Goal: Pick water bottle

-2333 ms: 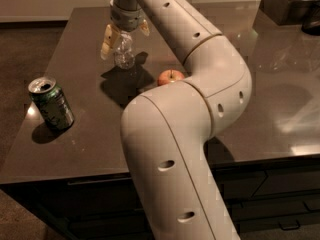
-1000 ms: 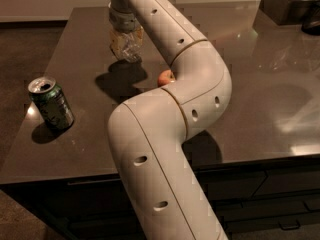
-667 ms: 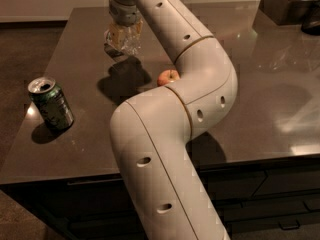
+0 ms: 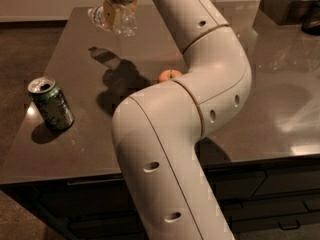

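The water bottle (image 4: 106, 18) is clear, ribbed plastic and hangs tilted in the air above the far left part of the dark table (image 4: 90, 134). My gripper (image 4: 119, 14) is at the top of the view, shut on the water bottle, with its yellowish fingers (image 4: 111, 12) clamped around the bottle's middle. The bottle's shadow lies on the table below it.
A green soda can (image 4: 51, 104) stands upright near the table's left front edge. An apple (image 4: 169, 76) sits mid-table, partly hidden behind my white arm (image 4: 200, 84). Dark containers (image 4: 287, 4) stand at the far right corner.
The gripper has lifted the water bottle off the table and carried it higher and to the left; the bottle now tilts sideways. The can and apple have not moved.
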### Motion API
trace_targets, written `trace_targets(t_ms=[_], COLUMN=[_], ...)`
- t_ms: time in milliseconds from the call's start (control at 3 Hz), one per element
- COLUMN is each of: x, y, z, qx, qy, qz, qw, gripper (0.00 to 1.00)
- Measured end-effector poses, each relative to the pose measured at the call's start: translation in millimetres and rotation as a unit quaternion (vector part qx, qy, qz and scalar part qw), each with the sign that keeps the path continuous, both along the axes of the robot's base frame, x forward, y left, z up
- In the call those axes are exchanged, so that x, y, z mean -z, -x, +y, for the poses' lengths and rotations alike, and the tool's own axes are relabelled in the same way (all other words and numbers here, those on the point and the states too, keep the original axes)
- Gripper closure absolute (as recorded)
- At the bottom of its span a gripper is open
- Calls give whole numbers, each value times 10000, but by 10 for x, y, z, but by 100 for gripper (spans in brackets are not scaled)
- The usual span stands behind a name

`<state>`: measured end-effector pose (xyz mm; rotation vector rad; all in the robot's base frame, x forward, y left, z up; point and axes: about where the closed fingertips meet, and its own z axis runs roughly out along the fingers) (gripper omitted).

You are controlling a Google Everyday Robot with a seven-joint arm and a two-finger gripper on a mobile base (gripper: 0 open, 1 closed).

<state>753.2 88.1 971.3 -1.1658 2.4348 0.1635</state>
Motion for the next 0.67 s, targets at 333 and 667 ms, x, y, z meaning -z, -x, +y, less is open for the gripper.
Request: trace_targets(t_ms=[333, 667], x=[-173, -173], y=[90, 16], z=[29, 95], qx=[-272, -277], qy=[-111, -192], qz=[-116, -230], qw=[9995, 9992], gripper=[100, 100])
